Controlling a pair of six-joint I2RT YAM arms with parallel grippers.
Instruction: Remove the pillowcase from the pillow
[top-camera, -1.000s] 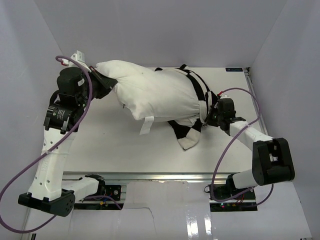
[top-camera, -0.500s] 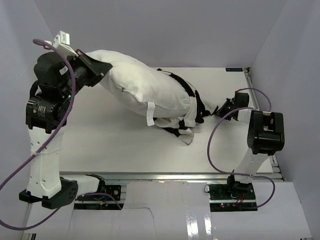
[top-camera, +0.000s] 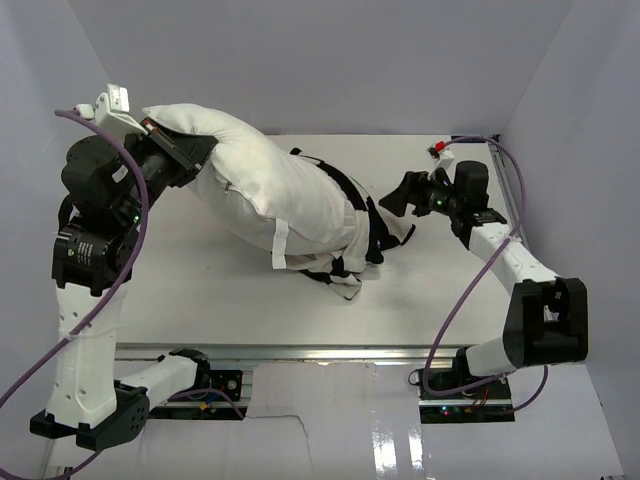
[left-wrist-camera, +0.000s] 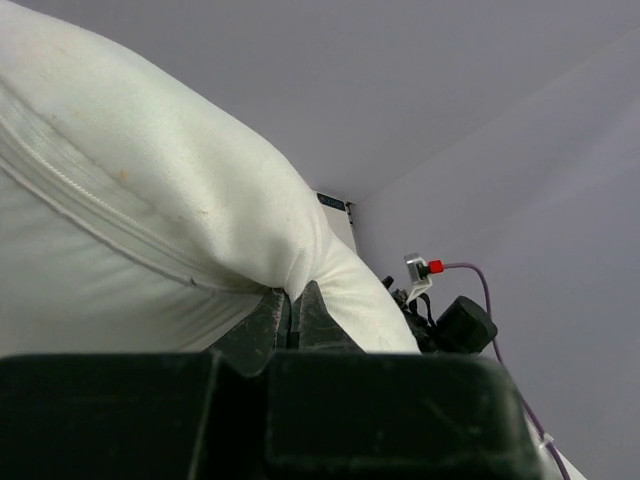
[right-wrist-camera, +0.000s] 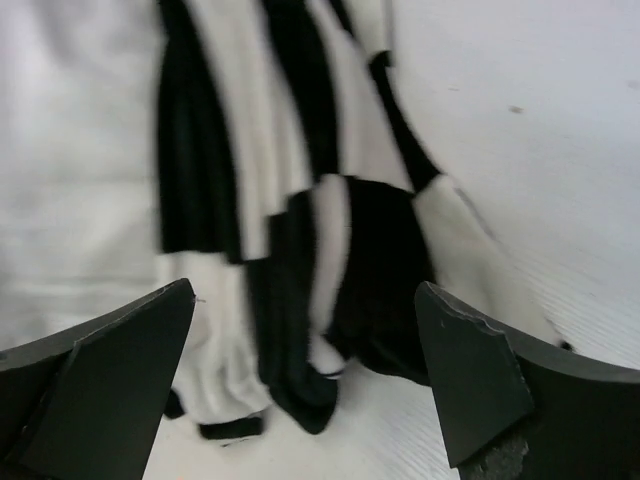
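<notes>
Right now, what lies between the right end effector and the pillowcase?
Only a short strip of bare table separates the right end effector from the pillowcase, shown in the top view.

Top view down over table (top-camera: 200, 285), left wrist against pillow (left-wrist-camera: 120, 200), right wrist, blurry, apparently near pillowcase (right-wrist-camera: 300, 250)

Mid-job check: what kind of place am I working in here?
Likely a lab test cell, not a home: a white table, plain pale walls boxing it in, and a mounting rail along the near edge.
</notes>
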